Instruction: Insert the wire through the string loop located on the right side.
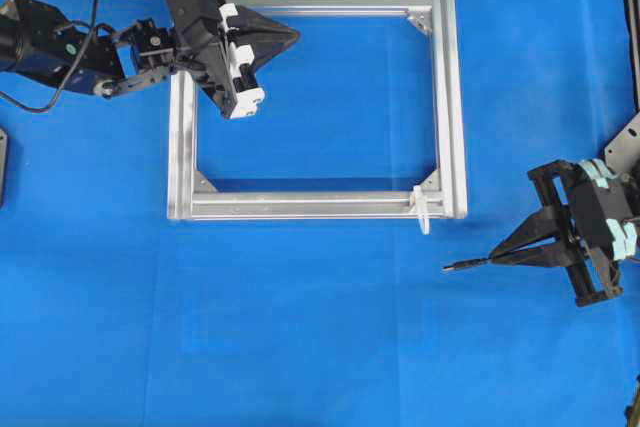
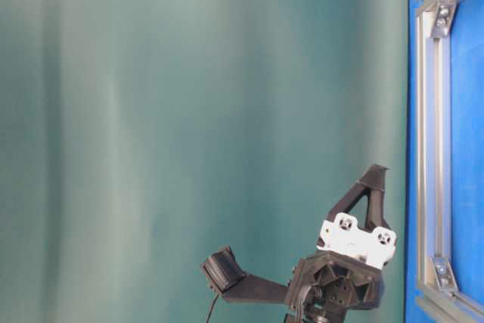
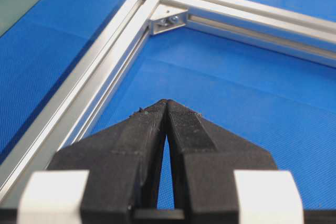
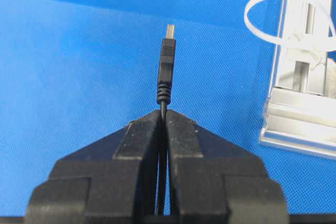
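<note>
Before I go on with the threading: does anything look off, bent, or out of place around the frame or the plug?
Nothing stands out. The wire sticks straight out of the shut right gripper, its plug unbent. The string loop stands open on the frame, intact. The frame lies flat and square, and the left gripper is shut, holding nothing.

Open blue cloth (image 1: 300,347) fills the lower half; the silver frame (image 1: 455,97) blocks the upper middle.
</note>
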`<state>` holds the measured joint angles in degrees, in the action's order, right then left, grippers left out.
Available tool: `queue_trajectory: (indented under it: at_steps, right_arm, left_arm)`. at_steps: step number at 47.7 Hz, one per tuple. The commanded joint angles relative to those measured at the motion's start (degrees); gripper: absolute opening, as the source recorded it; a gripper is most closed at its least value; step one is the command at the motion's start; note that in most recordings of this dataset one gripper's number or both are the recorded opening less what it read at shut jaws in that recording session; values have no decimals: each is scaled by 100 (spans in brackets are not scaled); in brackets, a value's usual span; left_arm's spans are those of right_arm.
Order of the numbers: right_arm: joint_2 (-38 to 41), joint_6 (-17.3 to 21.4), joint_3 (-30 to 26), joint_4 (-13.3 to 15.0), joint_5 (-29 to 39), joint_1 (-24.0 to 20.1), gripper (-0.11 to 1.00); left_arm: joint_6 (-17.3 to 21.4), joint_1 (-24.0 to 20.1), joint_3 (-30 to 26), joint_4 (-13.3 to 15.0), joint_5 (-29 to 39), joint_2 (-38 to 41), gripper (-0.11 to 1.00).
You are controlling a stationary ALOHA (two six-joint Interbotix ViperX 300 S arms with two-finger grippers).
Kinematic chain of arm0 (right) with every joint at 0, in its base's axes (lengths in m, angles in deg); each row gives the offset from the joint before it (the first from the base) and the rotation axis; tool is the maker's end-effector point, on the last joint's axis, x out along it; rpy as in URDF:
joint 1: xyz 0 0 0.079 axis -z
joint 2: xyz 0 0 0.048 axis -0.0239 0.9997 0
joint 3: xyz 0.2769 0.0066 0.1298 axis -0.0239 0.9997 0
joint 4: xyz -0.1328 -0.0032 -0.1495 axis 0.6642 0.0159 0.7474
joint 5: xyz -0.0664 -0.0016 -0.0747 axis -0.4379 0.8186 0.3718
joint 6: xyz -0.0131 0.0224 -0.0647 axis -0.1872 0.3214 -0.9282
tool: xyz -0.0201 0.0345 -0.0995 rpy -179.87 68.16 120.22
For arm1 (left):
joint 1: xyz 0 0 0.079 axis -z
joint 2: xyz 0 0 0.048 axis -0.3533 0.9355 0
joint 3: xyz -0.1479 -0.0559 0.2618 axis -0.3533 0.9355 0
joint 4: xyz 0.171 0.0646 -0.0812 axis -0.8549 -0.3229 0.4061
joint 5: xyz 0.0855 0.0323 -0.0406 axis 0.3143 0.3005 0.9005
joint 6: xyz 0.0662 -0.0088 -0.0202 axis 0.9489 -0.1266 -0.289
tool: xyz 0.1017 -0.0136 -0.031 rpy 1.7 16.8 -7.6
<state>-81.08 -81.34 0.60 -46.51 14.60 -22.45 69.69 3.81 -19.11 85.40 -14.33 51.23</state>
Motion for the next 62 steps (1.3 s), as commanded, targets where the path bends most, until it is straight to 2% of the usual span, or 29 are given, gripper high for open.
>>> queue_trajectory:
  at_steps: [1, 9, 30, 62]
  right_arm:
    - [-9, -35, -53, -18, -62, 0, -4]
    - [-18, -53, -44, -18, -97, 220, -4]
    - [-18, -299, 18, -9, -114, 1169, -4]
    - [-18, -316, 26, 0, -149, 1257, -4]
  left_arm:
    - [0, -18, -97, -26, -35, -185, 0]
    - [0, -18, -88, -26, -35, -185, 0]
    - [0, -9, -97, -44, -35, -185, 0]
    - [0, -18, -97, -44, -35, -185, 0]
